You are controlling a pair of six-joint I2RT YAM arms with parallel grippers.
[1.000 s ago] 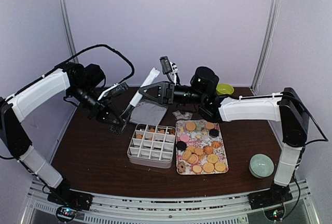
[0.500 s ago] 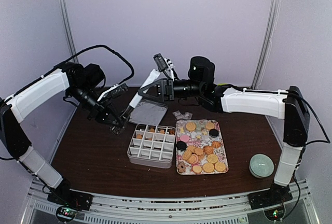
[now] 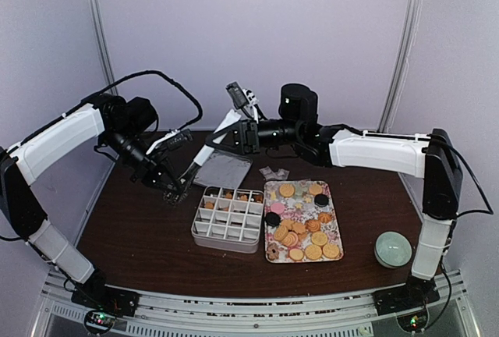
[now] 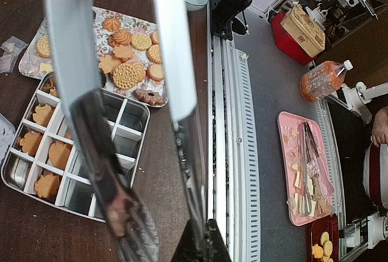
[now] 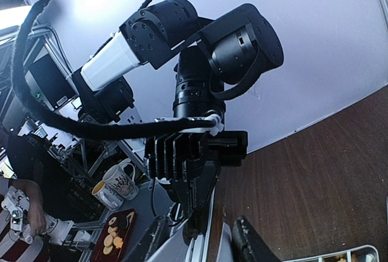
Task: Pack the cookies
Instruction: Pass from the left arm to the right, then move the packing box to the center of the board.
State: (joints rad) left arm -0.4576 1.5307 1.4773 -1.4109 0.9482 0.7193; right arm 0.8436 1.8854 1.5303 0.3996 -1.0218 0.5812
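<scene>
The left hand [image 3: 173,186] is clenched on the shiny lower end of the long white-handled metal tongs [image 3: 204,152]. The tongs slant up and away behind the grey divided plastic box [image 3: 224,244] on the dark brown bench [image 3: 140,235]. The right hand [image 3: 234,133] sits at the tongs' upper white end with a finger on either side. I cannot tell whether it grips them, because its wrist view cuts the fingertips off.

The small round cookies [image 3: 319,239] lie mostly on the floral rectangular tray [image 3: 302,198] just right of the box, and a few orange ones sit in the box's back row.

This looks like a handover of the tool before any picking. To do it well, the right hand should take both white handles squarely between its fingers. The left should release only once that hold is firm, with the tongs kept above the box.
</scene>
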